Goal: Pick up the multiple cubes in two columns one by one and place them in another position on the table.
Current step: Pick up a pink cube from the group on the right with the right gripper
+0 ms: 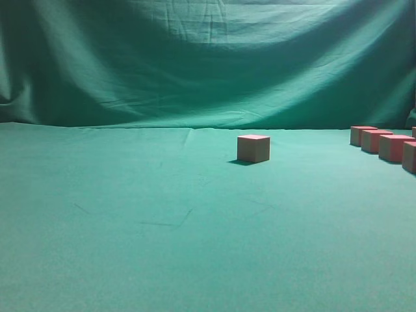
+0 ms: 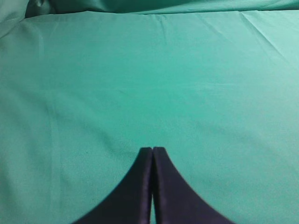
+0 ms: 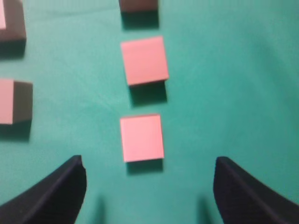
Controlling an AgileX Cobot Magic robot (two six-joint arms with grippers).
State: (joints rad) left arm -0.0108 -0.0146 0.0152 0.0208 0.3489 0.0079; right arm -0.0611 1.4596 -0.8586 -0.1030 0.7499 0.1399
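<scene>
Nearest, in the right wrist view, the right gripper [image 3: 148, 186] is seen wide open, w/ nothing held – its two dark jaws stand well apart over the desk [image 3: 233, 93]. Just past the jaws, and in line w/ the gap between them, one cube [image 3: 141, 138] lies flat on the green cloth. Behind it a second cube [image 3: 144, 60] is lined up, and part of a third [image 3: 138, 5] is cut off at the top edge. A second column is seen to the left, w/ a cube [image 3: 13, 101] and another [image 3: 11, 19] partly out of the pic.

In the left wrist view the left gripper [image 2: 152, 150] is pressed shut and nothing is held; only bare cloth is seen under it.

Farther off, in the exterior view, one lone cube [image 1: 253, 148] is set by itself near the middle of the desk, well apart from the rest. At the far right edge the row of cubes [image 1: 380, 143] is not yet moved.

So it looks like one cube is done – most are left. The nearest cube in the right wrist view is prob. the next to be picked.
</scene>
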